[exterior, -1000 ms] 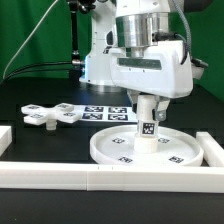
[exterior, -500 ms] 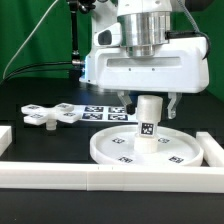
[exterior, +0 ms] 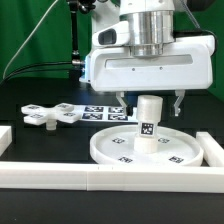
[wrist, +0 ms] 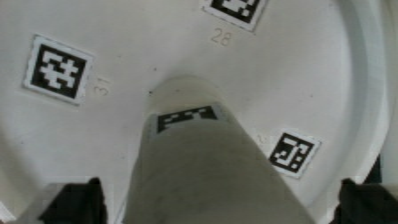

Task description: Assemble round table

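Observation:
The large round rimmed disc (exterior: 147,148) lies flat on the black table, tags facing up. The short cylinder leg (exterior: 149,122) stands upright at its centre. My gripper (exterior: 149,99) hangs open around the leg's top, its two black fingertips (exterior: 123,100) spread wider than the leg and not touching it. In the wrist view the leg (wrist: 210,160) rises toward the camera from the disc (wrist: 107,120), with the gripper (wrist: 217,203) straddling it. The flat cross-shaped piece (exterior: 48,114) lies on the table at the exterior view's left.
The marker board (exterior: 103,112) lies flat behind the disc. Long white border bars run along the front (exterior: 90,180), with shorter pieces at the left (exterior: 4,137) and right (exterior: 213,150). A green curtain hangs behind the arm.
The gripper has let go of the leg and opened wide, so its fingertips now straddle the leg's top. The leg stays upright on the disc.

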### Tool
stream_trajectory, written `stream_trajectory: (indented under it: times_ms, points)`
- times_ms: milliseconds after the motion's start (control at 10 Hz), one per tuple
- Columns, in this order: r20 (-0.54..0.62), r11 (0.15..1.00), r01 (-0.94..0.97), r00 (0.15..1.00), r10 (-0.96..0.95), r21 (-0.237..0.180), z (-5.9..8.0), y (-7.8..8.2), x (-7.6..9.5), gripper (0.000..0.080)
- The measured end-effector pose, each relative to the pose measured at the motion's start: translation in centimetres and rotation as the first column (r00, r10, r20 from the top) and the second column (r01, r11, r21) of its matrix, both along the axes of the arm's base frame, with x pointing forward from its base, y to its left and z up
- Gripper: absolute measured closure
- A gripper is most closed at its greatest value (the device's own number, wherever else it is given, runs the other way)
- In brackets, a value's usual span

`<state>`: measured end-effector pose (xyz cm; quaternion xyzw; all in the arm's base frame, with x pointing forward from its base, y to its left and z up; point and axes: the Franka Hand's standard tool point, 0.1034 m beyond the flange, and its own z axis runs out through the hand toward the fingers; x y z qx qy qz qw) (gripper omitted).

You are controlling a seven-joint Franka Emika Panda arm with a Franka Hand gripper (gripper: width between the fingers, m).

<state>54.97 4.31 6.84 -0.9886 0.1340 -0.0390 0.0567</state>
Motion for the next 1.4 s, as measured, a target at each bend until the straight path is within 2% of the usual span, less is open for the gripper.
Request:
stream_trajectory:
  times_ms: [300, 400, 600, 700, 1000, 1400]
  points:
    - [-0.009, 0.951, -0.306, 0.952, 0.306, -0.044, 0.05, 0.34, -0.12, 0.0150]
    - [-0.014, 0.931, -0.361, 0.932, 0.361, -0.045, 0.07, 0.46, -0.18, 0.0150]
    - [-0.014, 0.832, -0.550, 0.835, 0.550, -0.071, 0.11, 0.53, -0.16, 0.0150]
    - [-0.014, 0.807, -0.585, 0.810, 0.586, -0.074, 0.11, 0.48, -0.16, 0.0150]
    - [-0.016, 0.659, -0.746, 0.663, 0.748, -0.098, 0.09, 0.17, -0.15, 0.0150]
    - [-0.061, 0.346, -0.927, 0.358, 0.932, -0.146, 0.27, 0.34, 0.17, 0.0150]
